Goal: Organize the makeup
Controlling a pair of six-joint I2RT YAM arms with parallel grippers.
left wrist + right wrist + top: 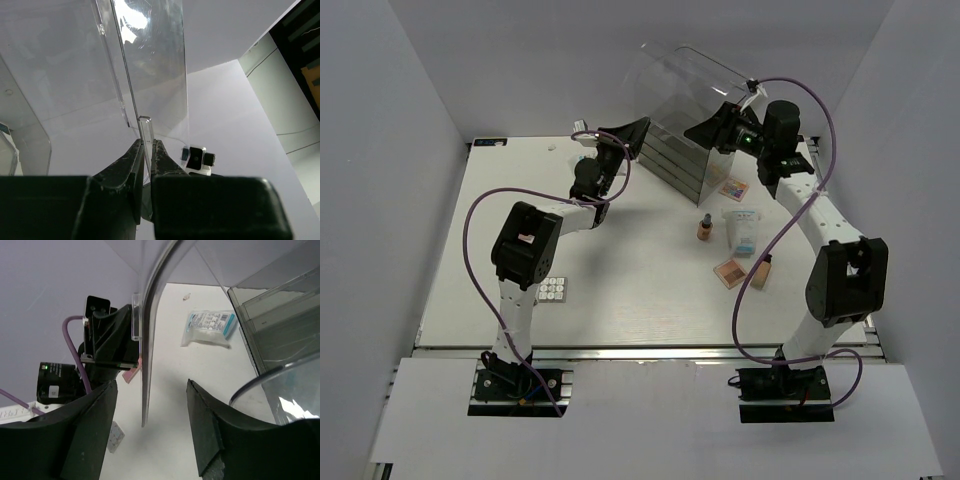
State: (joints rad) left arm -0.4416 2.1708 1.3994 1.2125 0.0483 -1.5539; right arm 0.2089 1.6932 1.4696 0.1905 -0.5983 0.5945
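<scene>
Clear plastic box (685, 100) over grey drawers (675, 165); tan foundation bottle (704, 229), dark-capped; white-and-light-blue packet (744, 230), printed with small dark text; peach-and-pink square palettes (734, 187); white grid palette (553, 291), ruled in pale cells; purple cables (470, 235) against black arms (525, 245) and white table (640, 300).

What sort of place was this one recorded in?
Most likely a robot lab test cell: a white table boxed in by white walls, a left arm and a right arm bolted to a metal rail at its near edge, and a clear box with a few makeup items laid out beside it.
</scene>
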